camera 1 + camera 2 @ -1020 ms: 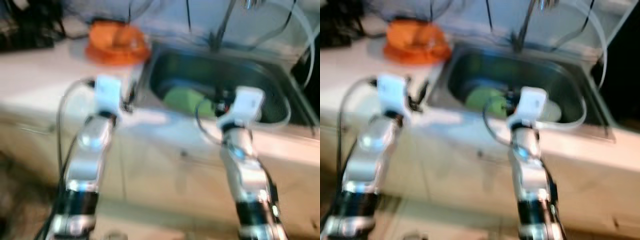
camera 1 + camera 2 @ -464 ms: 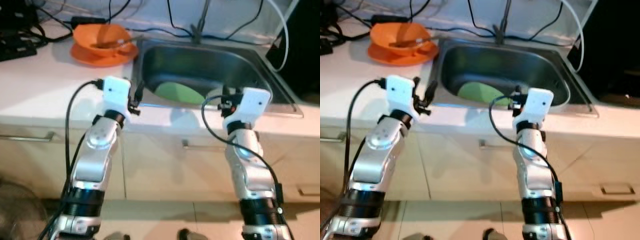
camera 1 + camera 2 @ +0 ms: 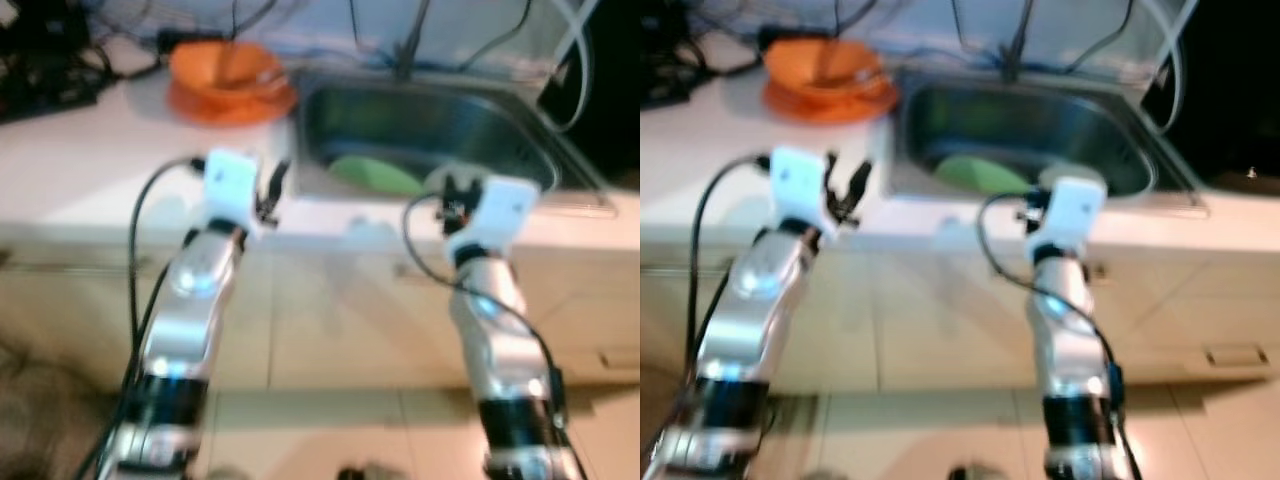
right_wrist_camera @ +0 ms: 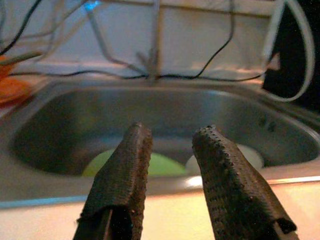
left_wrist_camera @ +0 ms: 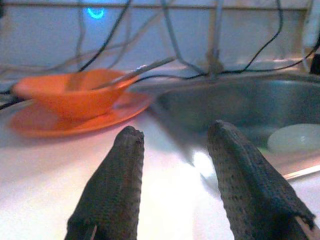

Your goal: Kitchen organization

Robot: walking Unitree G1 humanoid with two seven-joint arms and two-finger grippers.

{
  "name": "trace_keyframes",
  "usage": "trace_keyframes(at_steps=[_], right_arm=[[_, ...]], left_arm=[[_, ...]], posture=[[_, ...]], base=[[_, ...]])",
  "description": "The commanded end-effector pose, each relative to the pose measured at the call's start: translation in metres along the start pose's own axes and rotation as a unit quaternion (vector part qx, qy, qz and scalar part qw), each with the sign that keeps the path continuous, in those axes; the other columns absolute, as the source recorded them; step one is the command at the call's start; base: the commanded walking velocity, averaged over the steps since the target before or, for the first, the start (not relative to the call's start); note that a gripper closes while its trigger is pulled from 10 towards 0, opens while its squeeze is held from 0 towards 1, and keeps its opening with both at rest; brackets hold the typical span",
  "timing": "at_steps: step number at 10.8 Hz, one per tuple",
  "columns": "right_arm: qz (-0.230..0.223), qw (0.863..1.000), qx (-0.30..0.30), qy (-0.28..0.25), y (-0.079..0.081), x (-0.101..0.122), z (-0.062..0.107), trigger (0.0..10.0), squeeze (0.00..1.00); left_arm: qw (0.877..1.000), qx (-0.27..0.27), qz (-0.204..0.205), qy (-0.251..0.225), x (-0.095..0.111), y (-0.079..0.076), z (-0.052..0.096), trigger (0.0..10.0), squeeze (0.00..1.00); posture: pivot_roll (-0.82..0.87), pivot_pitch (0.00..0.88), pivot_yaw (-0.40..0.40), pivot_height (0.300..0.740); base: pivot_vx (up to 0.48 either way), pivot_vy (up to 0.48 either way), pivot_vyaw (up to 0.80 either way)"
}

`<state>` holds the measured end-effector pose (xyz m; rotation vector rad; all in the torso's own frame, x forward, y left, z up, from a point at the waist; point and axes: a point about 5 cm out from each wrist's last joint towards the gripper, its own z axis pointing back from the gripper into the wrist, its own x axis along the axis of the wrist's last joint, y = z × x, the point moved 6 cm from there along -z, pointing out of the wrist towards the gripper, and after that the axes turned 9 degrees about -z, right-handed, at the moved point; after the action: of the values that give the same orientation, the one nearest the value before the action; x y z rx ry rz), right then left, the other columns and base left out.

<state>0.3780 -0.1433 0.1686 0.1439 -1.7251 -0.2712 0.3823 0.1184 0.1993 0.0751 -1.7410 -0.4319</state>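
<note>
An orange bowl (image 5: 75, 92) with a metal utensil (image 5: 142, 70) in it sits on an orange plate (image 5: 75, 120) on the white counter, left of the steel sink (image 3: 430, 115). In the sink lie a green plate (image 3: 372, 175) and a white dish (image 4: 250, 156). My left gripper (image 5: 175, 131) is open and empty, low over the counter edge, short of the bowl and beside the sink's left rim. My right gripper (image 4: 172, 131), also open and empty, is held at the sink's front rim, pointing at the green plate.
A faucet (image 3: 405, 50) and several black cables run along the back wall. A white hose (image 4: 295, 55) loops at the sink's right. Black items (image 3: 40, 60) sit at the counter's far left. Cabinet fronts (image 3: 330, 310) drop below the counter to a tiled floor.
The head views have shifted and blurred, so the camera has moved. Both arms have shifted and turned a little at the counter edge, fingers still apart.
</note>
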Motion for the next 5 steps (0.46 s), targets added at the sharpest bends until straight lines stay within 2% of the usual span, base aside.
trace_keyframes(at_steps=[1,5], right_arm=[[0.006,1.0,-0.005,-0.003,-0.0049,0.0029,-0.0008,10.0,0.0],[0.002,1.0,-0.005,0.006,-0.0013,-0.0046,-0.0035,10.0,0.0]], left_arm=[[1.0,-0.01,0.0,0.0,0.0012,-0.0069,-0.0011,10.0,0.0],[1.0,-0.007,0.013,-0.001,0.0041,-0.0031,-0.0042,10.0,0.0]], posture=[[-0.05,0.07,-0.104,0.74],[-0.02,0.061,-0.082,0.74]], base=[[0.0,0.0,0.0],[0.0,0.0,0.0]])
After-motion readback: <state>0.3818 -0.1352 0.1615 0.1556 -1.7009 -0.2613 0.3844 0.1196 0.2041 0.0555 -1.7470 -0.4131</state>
